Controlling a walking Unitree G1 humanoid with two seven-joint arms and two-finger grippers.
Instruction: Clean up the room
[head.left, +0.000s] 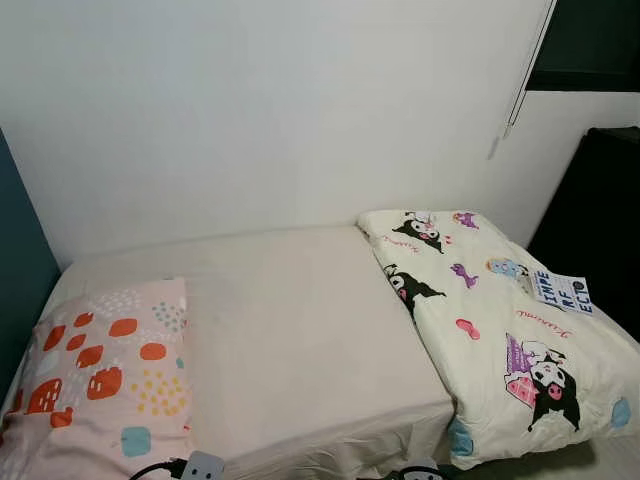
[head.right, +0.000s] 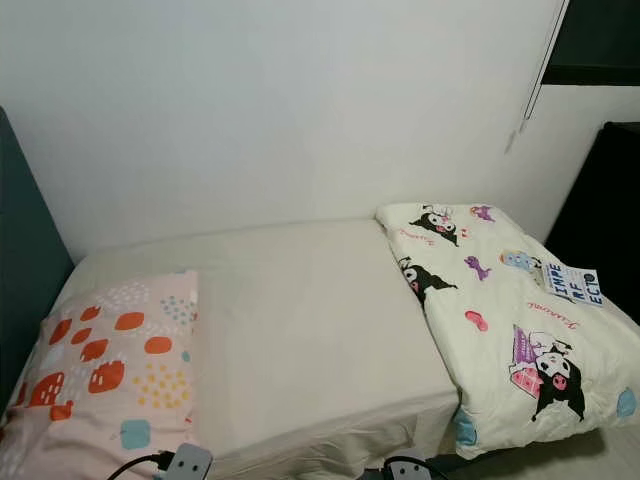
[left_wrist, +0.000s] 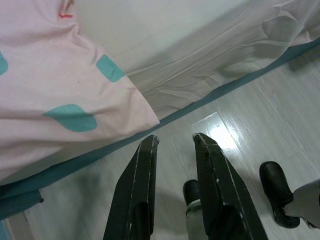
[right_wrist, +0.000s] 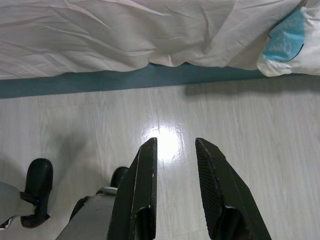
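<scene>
Bed (head.left: 300, 330) sits straight ahead of me against the far wall: spotted pillow (head.left: 105, 375) at the near left, bare sheet in the middle, cartoon-print quilt (head.left: 500, 330) folded over the right end with a printed card (head.left: 562, 292) on it. Left gripper (left_wrist: 172, 145) and right gripper (right_wrist: 175, 147) both hang released and empty over the floor (right_wrist: 240, 150) beside the bed edge. My call: square the pillow first, then pinch the quilt's near corner and draw it left evenly.
</scene>
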